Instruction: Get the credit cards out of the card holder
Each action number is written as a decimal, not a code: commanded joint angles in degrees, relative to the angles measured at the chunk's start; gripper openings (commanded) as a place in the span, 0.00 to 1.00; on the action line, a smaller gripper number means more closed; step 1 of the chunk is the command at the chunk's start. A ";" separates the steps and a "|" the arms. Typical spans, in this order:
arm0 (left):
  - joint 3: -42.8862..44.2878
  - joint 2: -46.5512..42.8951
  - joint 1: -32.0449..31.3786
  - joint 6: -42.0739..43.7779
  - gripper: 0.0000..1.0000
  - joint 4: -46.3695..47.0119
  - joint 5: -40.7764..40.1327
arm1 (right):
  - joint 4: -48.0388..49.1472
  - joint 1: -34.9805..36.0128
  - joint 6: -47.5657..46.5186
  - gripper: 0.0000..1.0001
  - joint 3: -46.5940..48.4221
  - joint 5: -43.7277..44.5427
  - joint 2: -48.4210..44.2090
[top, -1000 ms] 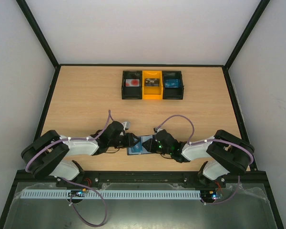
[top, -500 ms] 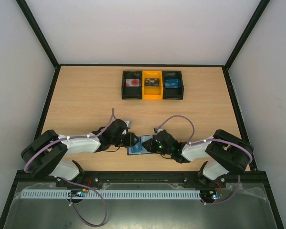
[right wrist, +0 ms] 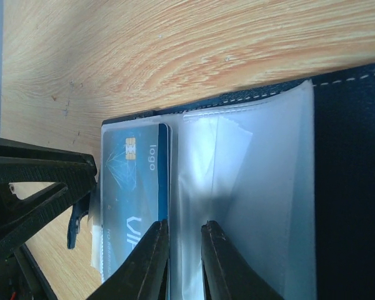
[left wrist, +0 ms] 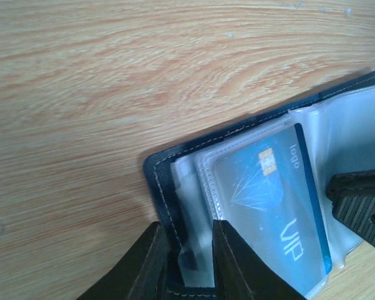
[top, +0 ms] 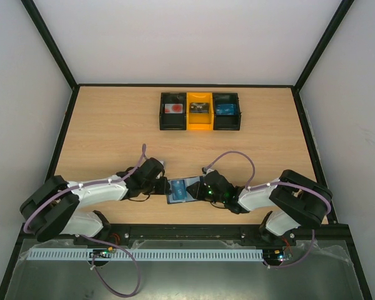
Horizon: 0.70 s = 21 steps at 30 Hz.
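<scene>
The dark navy card holder [top: 182, 190] lies open on the table between both grippers. A bright blue credit card [left wrist: 275, 200] sits in its clear pockets; it also shows in the right wrist view [right wrist: 134, 187]. My left gripper [left wrist: 190, 253] is at the holder's left edge. Its jaws are narrow around the stitched navy cover and a clear sleeve, and both fingers touch them. My right gripper [right wrist: 184, 250] is partly open around a clear sleeve of the holder just right of the blue card. Any cards under the blue one are hidden.
Three small bins stand in a row at the back: black [top: 173, 111], yellow [top: 199, 111] and black [top: 227, 111], each with something inside. The right gripper's finger [left wrist: 362, 206] shows at the right of the left wrist view. Bare wood surrounds the holder.
My left arm has dropped lower, and its jaws have narrowed onto the holder's left edge. The blue card shows more from above. The right gripper has not moved.
</scene>
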 commanded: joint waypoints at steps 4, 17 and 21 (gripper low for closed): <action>-0.01 -1.91 -0.01 1.45 0.15 -5.05 -2.21 | -2.01 0.27 0.25 0.17 -0.88 1.71 -0.06; 2.59 -3.93 0.10 -2.32 0.18 -3.75 -2.22 | 0.83 0.30 1.30 0.17 -0.41 -1.02 0.60; 1.86 -4.95 0.05 -3.10 0.26 0.70 1.32 | 1.91 0.39 1.60 0.17 -0.50 -1.37 1.52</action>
